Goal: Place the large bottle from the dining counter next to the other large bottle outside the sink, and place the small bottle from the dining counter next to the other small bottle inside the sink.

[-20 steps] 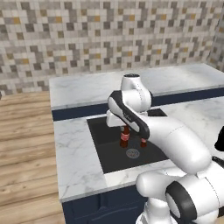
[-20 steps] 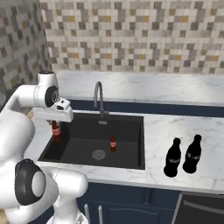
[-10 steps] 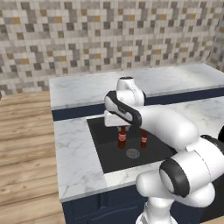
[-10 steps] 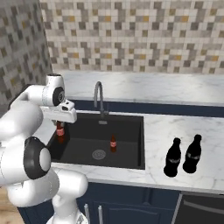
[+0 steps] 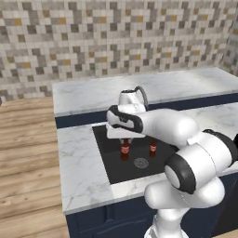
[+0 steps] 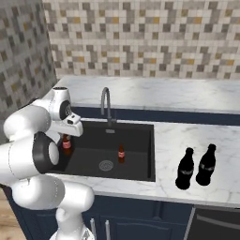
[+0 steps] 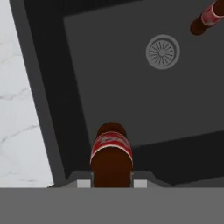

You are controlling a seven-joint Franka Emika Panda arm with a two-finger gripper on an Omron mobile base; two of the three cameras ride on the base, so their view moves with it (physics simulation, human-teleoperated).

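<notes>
**Small bottle hanging over the sink**

The sink (image 6: 140, 129) is lying sunk in the marble counter (image 6: 197, 136), a drain (image 7: 162, 51) in its floor. Two large bottles (image 6: 196, 166) are standing side by side on the counter, right of the basin. The gripper (image 7: 111, 180) is clamping a small bottle (image 7: 111, 157) above the sink's left part. Another small bottle (image 6: 121, 153) is standing beside the drain.

White veined marble bench (image 6: 187, 140), smooth; matt black sink (image 6: 136, 136) with a metal drain (image 7: 162, 51); glossy dark bottles (image 6: 185, 168); wood-plank floor (image 5: 28, 153).
</notes>
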